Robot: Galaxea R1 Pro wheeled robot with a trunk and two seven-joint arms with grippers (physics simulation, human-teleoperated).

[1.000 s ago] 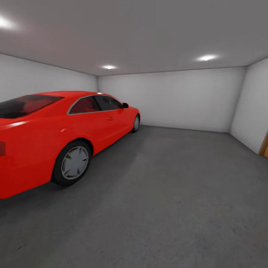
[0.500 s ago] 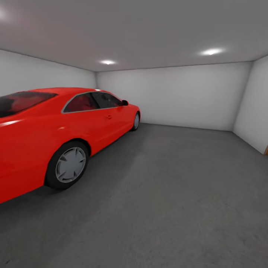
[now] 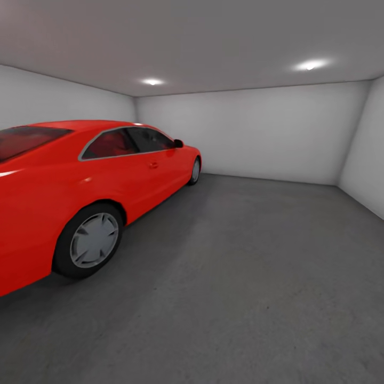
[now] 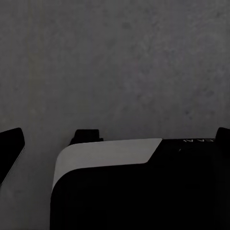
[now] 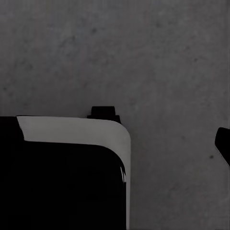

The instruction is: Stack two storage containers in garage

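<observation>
Past my black fingertips (image 4: 12,146) I see dark grey, speckled concrete floor (image 3: 256,277). Ahead stands a bright red car (image 3: 80,186) with silver-grey hubcaps and dark windows. Walls (image 3: 266,133) are plain white.

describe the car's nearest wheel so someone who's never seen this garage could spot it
Start at the glossy red car parked along the left white wall on the dark grey concrete floor. Its rear wheel, black tyre with a flat grey hubcap, sits low at the picture's left. The front wheel is farther off, near the back wall.
</observation>
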